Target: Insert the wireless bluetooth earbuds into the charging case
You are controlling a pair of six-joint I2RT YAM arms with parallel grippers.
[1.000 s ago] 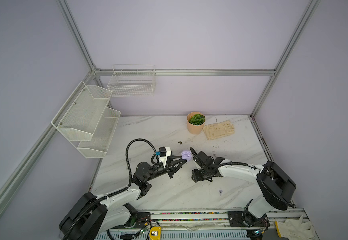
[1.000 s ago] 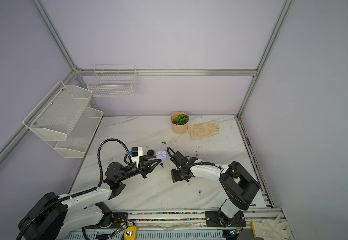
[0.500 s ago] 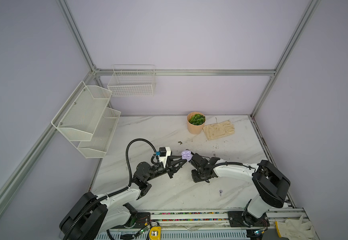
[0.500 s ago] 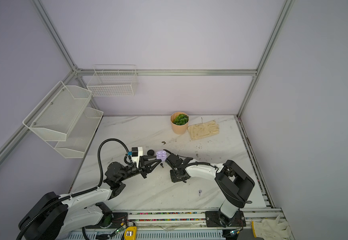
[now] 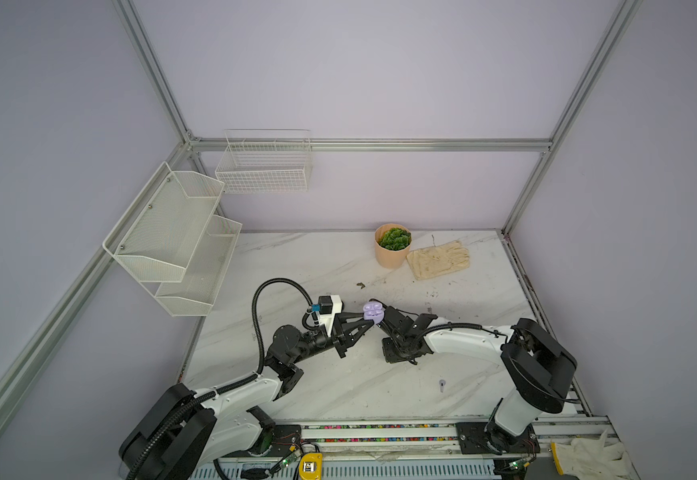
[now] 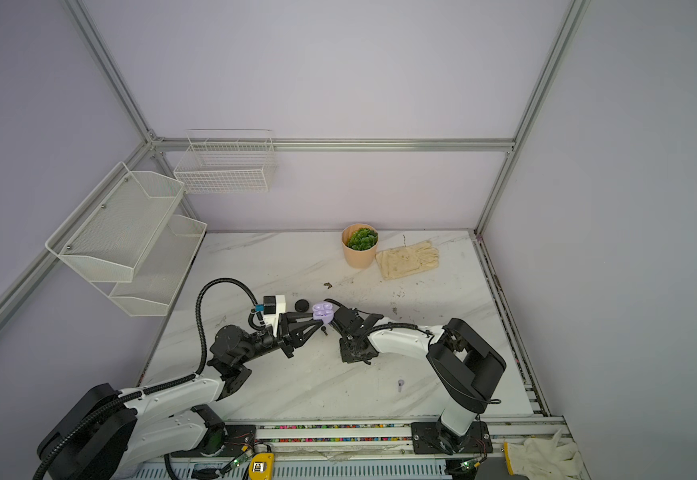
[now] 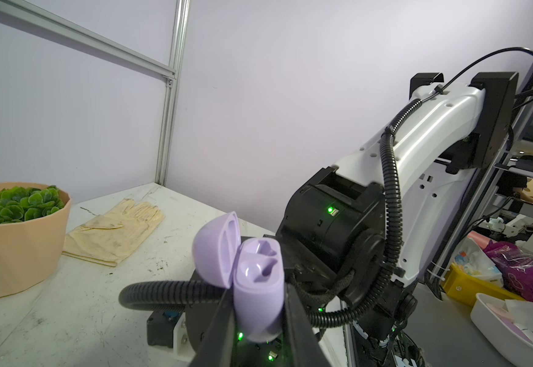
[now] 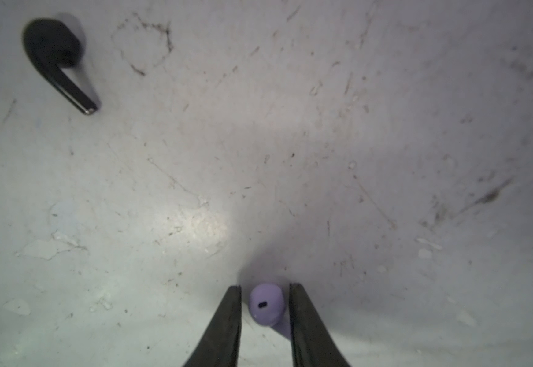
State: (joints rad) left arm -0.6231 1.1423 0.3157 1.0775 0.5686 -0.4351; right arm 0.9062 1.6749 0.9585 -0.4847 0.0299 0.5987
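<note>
Foreground, centre of frame: left gripper [image 7: 258,321] clamped on a lilac case [image 7: 260,276], one finger on each flank. Case upright, lid [image 7: 215,251] hinged open, both sockets exposed. Directly behind: right arm [image 7: 417,133], black wrist, white link. Farther back on the table [image 7: 68,311]: glove [image 7: 115,232] lying flat, just beside a pot [image 7: 14,248] of green leaves.

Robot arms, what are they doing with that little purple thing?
The left gripper holds an open lilac charging case up off the table, its slots looking empty. The right gripper has its fingers either side of a lilac earbud lying on the table, not yet clamped. A black earbud lies nearby.
</note>
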